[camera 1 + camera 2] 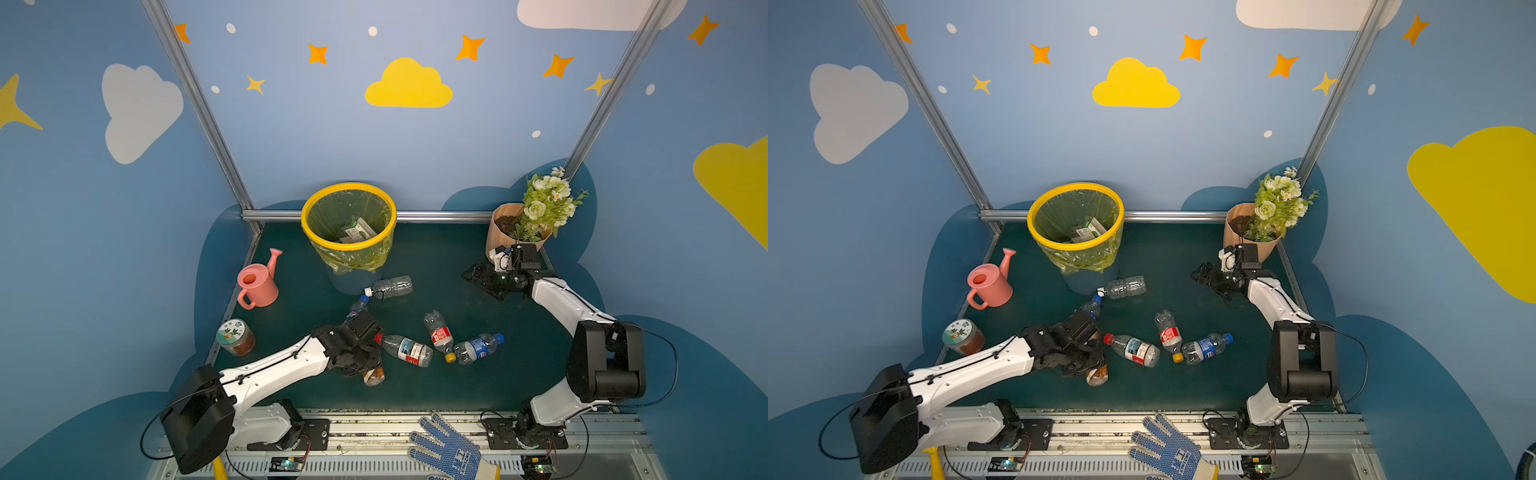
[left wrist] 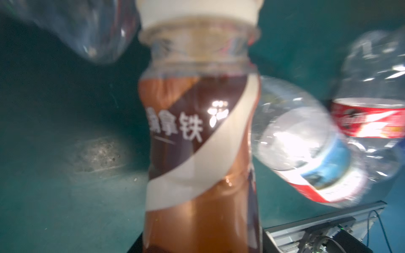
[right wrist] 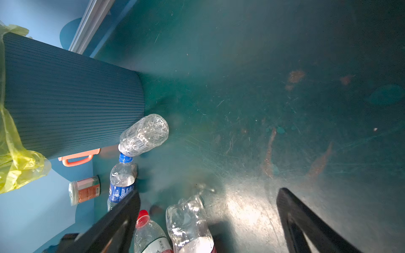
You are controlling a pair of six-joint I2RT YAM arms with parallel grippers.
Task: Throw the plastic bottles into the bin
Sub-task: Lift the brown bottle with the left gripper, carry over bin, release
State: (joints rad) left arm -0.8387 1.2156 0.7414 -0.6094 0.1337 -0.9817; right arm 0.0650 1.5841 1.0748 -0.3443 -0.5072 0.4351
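- At 6 o'clock, brown bottle (image 1: 374, 376) is clamped by left claw (image 1: 360, 360).
- At 2 o'clock, right claw (image 1: 478, 283) is spread wide, empty.
- At 12 o'clock, bin (image 1: 349, 247) is set; five bottles (image 1: 409, 350) are strewn across the surface (image 1: 457, 382).

From high above the near edge in both top views, looking down and forward over the whole surface (image 1: 436, 253) to the bin (image 1: 348, 185) at the back, nearly alike. From the left wrist, pressed close and blurred against a brown bottle (image 2: 197, 135). From the right wrist, low over the surface, facing past the right gripper (image 3: 209, 191) toward the bin's wall and clear bottles (image 3: 144, 133) also seen from above.
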